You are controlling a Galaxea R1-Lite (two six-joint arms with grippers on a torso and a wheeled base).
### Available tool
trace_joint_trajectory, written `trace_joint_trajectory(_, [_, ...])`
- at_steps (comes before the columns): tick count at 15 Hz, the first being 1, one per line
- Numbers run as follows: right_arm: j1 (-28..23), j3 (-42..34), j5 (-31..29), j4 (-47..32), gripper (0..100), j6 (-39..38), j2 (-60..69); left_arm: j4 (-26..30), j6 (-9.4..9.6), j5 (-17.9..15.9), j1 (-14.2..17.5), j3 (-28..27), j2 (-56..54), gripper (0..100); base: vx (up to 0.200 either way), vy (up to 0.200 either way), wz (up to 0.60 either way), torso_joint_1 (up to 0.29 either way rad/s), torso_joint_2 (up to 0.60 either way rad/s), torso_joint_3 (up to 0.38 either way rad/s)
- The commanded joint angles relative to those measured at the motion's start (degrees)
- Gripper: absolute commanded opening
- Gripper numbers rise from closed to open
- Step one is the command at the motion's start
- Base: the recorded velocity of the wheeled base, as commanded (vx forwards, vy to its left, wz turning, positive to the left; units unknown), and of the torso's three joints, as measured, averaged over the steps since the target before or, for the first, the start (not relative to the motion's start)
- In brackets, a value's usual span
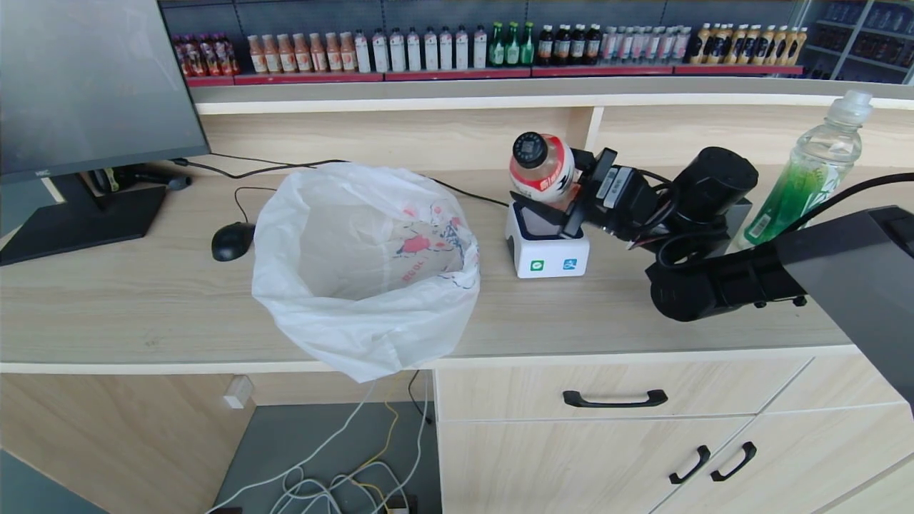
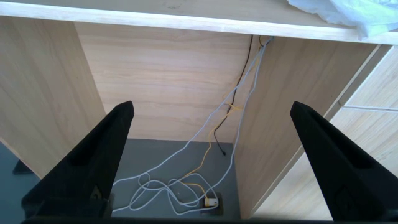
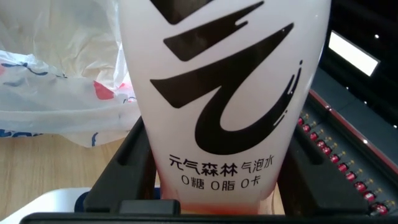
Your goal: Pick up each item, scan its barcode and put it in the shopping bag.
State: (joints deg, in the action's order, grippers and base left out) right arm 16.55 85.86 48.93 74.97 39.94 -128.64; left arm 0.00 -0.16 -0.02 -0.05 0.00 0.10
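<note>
Head view has the right hand [image 1: 571, 191] pinching the bottle [image 1: 540, 168] just above the scanner [image 1: 547, 250], long axis tilted, cap pointing up toward the camera; the left hand [image 2: 211, 155] is spread.

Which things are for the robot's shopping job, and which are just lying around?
For the job: white bottle in the right pincer, scanner box below it, shopping bag, green bottle probably waiting its turn.
Just lying about: computer mouse, monitor, shelf drinks, loose cables.
</note>
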Motion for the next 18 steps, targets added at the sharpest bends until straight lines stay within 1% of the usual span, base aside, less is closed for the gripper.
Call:
trace_joint_trajectory(1, [0.06,0.01,-0.07,0.61,0,-0.65,1.11,0.0,-0.02,-0.06,-0.04,0.0,-0.01,100,0.0,0.0,0.0,0.0,0.0,0.0])
trace_joint_trajectory(4, [0.23,-0.96,-4.28,5.89,0,-8.12,4.18,0.0,-0.02,0.02,-0.04,0.0,-0.01,100,0.0,0.0,0.0,0.0,0.0,0.0])
trace_joint_trajectory(6, [0.32,-5.17,-7.89,6.41,0,-10.49,9.37,0.0,-0.02,0.02,-0.04,0.0,-0.01,100,0.0,0.0,0.0,0.0,0.0,0.0])
trace_joint_trajectory(8, [1.9,-9.39,-13.34,8.96,0,-14.89,13.41,0.0,-0.02,0.02,-0.04,0.0,-0.01,100,0.0,0.0,0.0,0.0,0.0,0.0])
trace_joint_trajectory(10, [3.84,-13.26,-23.09,13.45,0,-21.74,16.93,0.0,-0.02,0.02,-0.04,0.0,-0.01,100,0.0,0.0,0.0,0.0,0.0,0.0])
trace_joint_trajectory(11, [4.19,-16.07,-27.58,14.41,0,-24.56,19.21,0.0,-0.02,-0.06,-0.04,0.0,-0.01,100,0.0,0.0,0.0,0.0,0.0,0.0])
trace_joint_trajectory(13, [5.07,-24.51,-35.31,14.41,0,-30.71,25.36,0.0,-0.02,-0.06,-0.04,0.0,-0.01,100,0.0,0.0,0.0,0.0,0.0,0.0])
trace_joint_trajectory(15, [4.8,-31.98,-39.53,13.97,0,-34.31,30.72,0.0,-0.02,0.02,-0.04,0.0,-0.01,100,0.0,0.0,0.0,0.0,0.0,0.0])
trace_joint_trajectory(17, [4.98,-38.92,-44.27,13.8,0,-34.75,34.68,0.0,0.07,-0.06,-0.04,0.0,-0.01,100,0.0,0.0,0.0,0.0,0.0,0.0])
trace_joint_trajectory(18, [5.15,-41.21,-45.59,13.71,0,-35.63,35.82,0.0,0.16,-0.06,-0.04,0.0,-0.01,100,0.0,0.0,0.0,0.0,0.0,0.0])
